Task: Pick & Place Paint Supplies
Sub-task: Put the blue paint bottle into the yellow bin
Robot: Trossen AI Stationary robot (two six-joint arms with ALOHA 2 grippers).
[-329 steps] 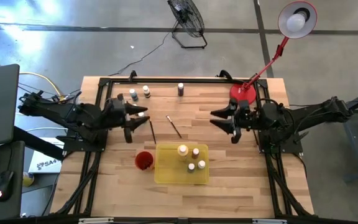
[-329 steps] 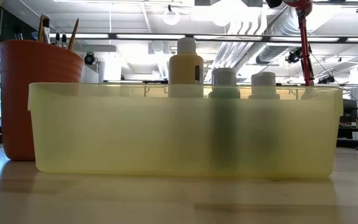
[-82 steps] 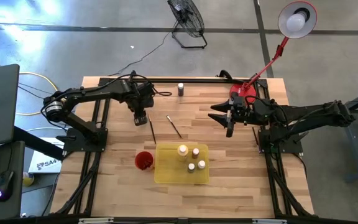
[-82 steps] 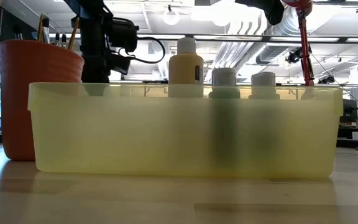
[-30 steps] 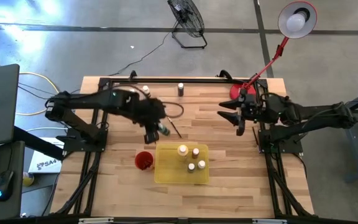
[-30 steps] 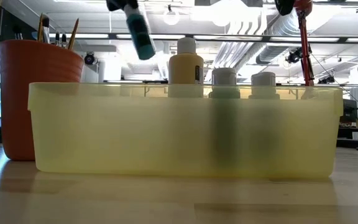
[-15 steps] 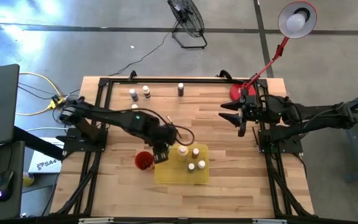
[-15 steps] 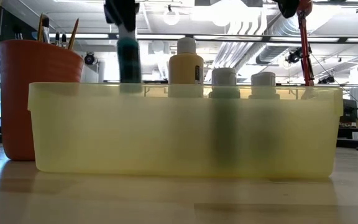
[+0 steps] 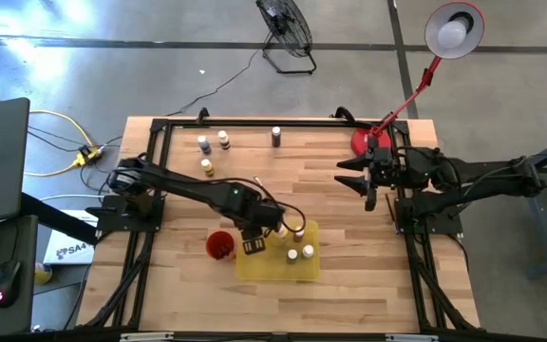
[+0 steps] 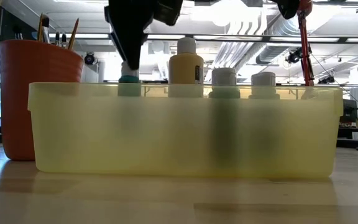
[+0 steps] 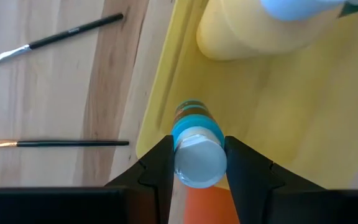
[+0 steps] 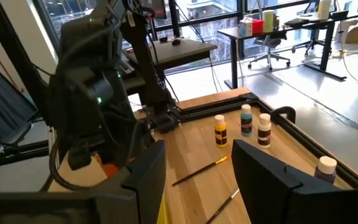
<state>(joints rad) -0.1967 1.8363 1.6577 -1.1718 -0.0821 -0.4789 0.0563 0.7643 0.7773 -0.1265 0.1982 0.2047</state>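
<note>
**A:** Where is the teal bottle (image 11: 196, 146) now?

**B:** Inside the yellow tray (image 9: 306, 272), at the end nearest the red cup (image 9: 219, 245). The left gripper (image 11: 197, 163) pinches it just under its pale cap, one dark finger on each side. A second ago it hung tilted in the air short of the tray; now it stands upright with its body sunk behind the tray's wall.

**A:** Is it resting on the tray floor?

**B:** I cannot tell. In the low view the cloudy wall hides its base, so it may be just above the floor or already down.

**A:** So what does that mean for the job?

**B:** This bottle looks all but placed; I judge that letting go is the step left. The big yellow bottle (image 10: 186, 59) stands just beside it, so the fingers need to part without knocking it.

**A:** And what remains?

**B:** Several small bottles (image 9: 213, 143) stand at the far edge of the table, and two brushes (image 11: 57, 40) lie on the wood beside the tray.

**A:** The other arm?

**B:** The right gripper (image 9: 367, 185) hovers well apart near the red lamp base (image 9: 361, 141), its fingers spread and empty.
</note>
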